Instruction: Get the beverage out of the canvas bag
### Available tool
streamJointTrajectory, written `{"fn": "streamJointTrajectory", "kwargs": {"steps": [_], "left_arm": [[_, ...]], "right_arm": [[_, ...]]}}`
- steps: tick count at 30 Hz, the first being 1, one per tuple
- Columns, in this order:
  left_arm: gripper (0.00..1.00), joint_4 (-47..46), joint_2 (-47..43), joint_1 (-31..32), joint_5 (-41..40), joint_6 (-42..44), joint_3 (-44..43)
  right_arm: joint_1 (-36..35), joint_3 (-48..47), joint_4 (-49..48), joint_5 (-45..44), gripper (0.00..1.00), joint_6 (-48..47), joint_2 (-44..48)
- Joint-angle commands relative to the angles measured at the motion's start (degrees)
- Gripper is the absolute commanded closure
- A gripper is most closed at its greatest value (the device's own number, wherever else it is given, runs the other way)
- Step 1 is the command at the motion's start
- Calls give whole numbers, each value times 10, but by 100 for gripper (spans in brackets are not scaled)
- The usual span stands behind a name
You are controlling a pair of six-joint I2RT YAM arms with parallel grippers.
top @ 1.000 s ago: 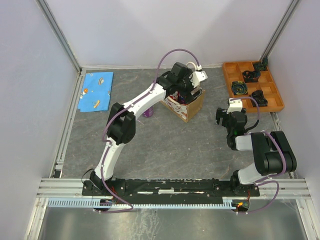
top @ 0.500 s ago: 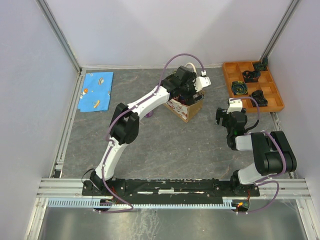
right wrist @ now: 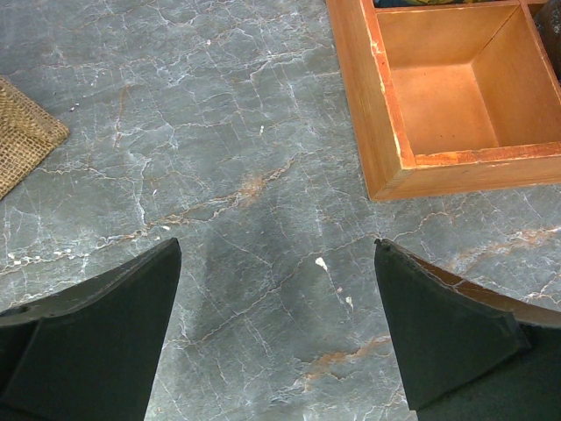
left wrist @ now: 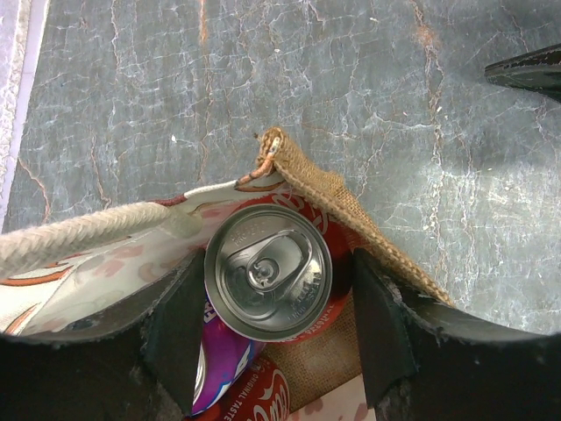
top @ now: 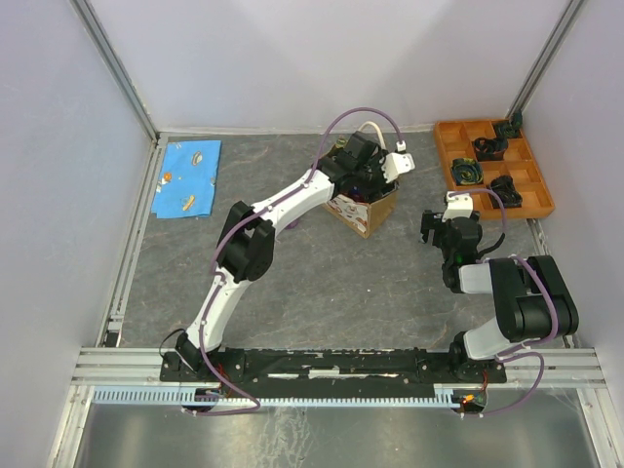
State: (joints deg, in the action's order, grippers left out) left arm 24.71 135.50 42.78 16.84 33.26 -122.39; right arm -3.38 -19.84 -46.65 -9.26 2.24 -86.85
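The canvas bag (top: 364, 208) stands on the grey table (top: 322, 283) toward the back wall, its mouth facing up; open table surface stretches from the near side of the bag to the arm bases, and more lies to its left as far as a blue cloth (top: 188, 177); to the right of the bag, well apart, sits the orange tray (top: 445, 156). From the left wrist we see the bag's burlap rim (left wrist: 337, 200) fold to a corner just behind the beverage can (left wrist: 267, 270), which stands upright inside the bag against that corner, with a white rope handle (left wrist: 79, 237) lying along the rim to its left and a purple can (left wrist: 219, 368) just beside it. The left arm reaches long from its base, elbow raised, wrist bent down over the bag's mouth; the left gripper (left wrist: 276, 289) straddles the can, fingers partly closed, one on each side, and we cannot tell whether they press it. The right arm is folded near its base, right of the bag; the right gripper (right wrist: 276, 250) hangs above bare table between bag and tray, fingers spread wide, holding nothing.
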Motion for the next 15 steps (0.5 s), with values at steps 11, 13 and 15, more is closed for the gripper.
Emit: {"fn": "streamJointTrajectory", "kwargs": {"steps": [11, 13, 15], "left_arm": [[97, 44, 4, -7, 0, -26, -80], [97, 41, -11, -7, -4, -26, -93], [97, 42, -19, -8, -9, -27, -105]], "right_arm": [[1, -16, -19, -1, 1, 0, 1], [1, -16, -19, -1, 1, 1, 1], [0, -16, -19, -1, 1, 0, 1]]}}
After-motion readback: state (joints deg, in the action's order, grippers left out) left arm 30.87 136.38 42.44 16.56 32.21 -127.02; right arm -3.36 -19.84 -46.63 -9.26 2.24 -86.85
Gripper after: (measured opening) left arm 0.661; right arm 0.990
